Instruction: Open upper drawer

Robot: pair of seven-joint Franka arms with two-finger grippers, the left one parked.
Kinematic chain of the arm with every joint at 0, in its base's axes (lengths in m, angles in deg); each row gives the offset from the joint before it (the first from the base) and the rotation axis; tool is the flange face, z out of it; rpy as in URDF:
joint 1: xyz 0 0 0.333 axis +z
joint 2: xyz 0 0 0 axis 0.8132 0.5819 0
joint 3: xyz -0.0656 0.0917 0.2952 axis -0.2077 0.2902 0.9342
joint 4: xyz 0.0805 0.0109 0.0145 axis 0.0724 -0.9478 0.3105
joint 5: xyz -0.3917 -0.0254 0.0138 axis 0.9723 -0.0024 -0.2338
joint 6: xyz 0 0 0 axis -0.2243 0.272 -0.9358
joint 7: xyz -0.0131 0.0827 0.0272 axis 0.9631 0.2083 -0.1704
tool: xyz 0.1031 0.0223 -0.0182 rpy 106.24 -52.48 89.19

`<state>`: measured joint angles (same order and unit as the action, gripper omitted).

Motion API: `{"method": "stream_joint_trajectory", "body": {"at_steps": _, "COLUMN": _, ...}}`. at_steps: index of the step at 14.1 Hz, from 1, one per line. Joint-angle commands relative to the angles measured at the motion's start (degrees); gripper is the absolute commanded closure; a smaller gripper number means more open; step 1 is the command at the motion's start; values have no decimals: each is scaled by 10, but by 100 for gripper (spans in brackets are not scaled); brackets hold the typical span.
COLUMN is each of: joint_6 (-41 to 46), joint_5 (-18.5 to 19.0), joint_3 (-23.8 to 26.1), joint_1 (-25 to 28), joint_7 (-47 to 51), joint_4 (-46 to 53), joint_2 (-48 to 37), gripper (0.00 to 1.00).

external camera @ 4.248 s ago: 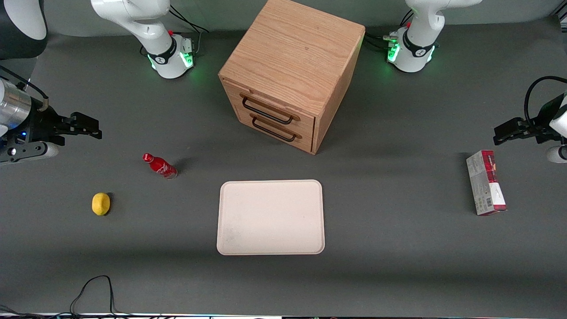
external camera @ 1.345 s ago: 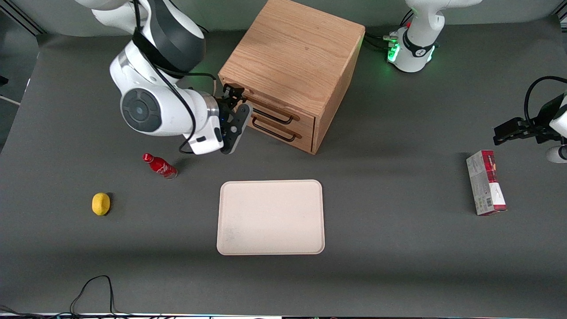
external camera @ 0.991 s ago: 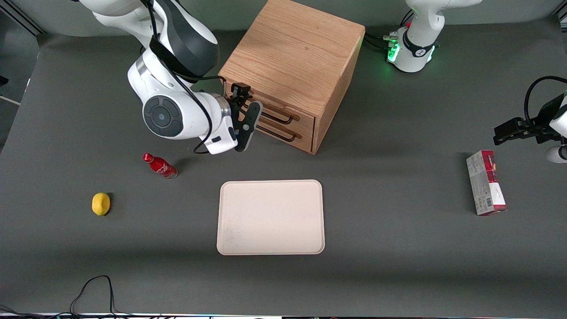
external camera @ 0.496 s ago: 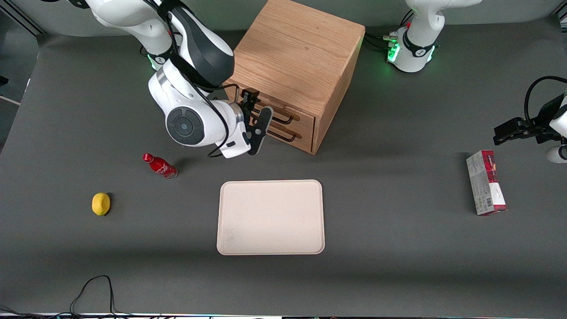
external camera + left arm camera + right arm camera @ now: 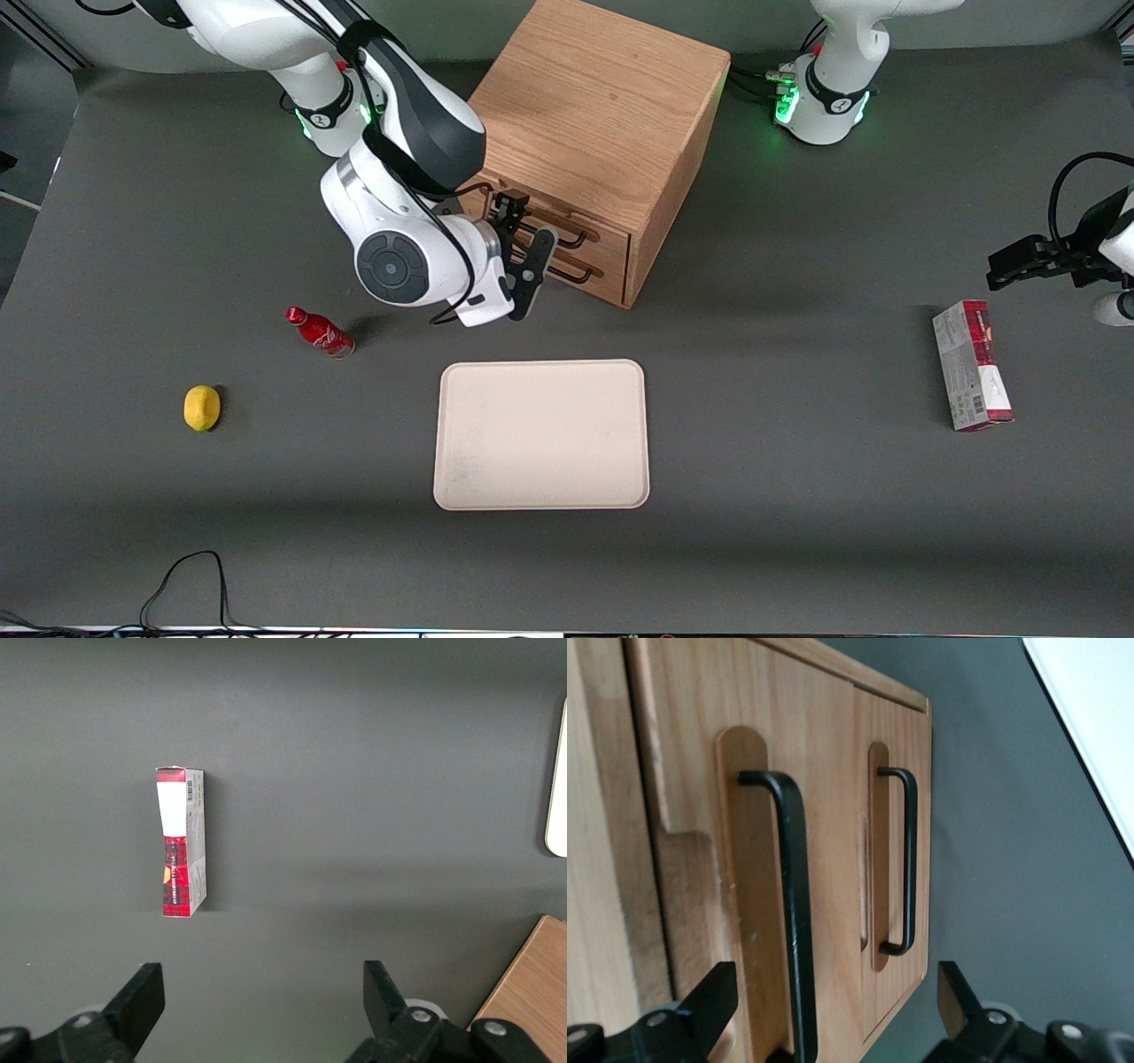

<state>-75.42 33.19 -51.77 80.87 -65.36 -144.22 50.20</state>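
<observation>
The upper drawer (image 5: 609, 241) is the top one of two oak drawers in the boxy cabinet (image 5: 594, 106), and it is shut. Part of its thin black handle (image 5: 570, 237) shows past my wrist. My gripper (image 5: 530, 232) hangs open right in front of the drawer fronts, fingers pointing at them. In the right wrist view the upper drawer's handle (image 5: 796, 904) runs between my open fingers (image 5: 714, 999), and the gripper (image 5: 834, 997) straddles it without closing. The lower drawer's handle (image 5: 907, 859) is beside it, also between the fingers.
A cream tray (image 5: 541, 434) lies nearer the front camera than the cabinet. A red bottle (image 5: 319, 330) and a lemon (image 5: 202, 408) lie toward the working arm's end. A red and white box (image 5: 972, 365) lies toward the parked arm's end and shows in the left wrist view (image 5: 180, 842).
My arm came from the working arm's end of the table to the cabinet front, then slid along the drawer fronts toward the handles' middle. The drawer stays shut.
</observation>
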Motion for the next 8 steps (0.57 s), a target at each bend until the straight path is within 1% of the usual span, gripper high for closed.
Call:
{"method": "stream_joint_trajectory", "body": {"at_steps": 1, "joint_6": -18, "joint_5": 5, "joint_3": -6, "joint_1": 11, "joint_7": -12, "joint_4": -15, "joint_2": 0, "gripper": 0}}
{"method": "stream_joint_trajectory", "body": {"at_steps": 8, "joint_6": -43, "joint_5": 6, "joint_3": -6, "joint_1": 14, "joint_7": -12, "joint_4": -31, "joint_2": 8, "gripper": 0}}
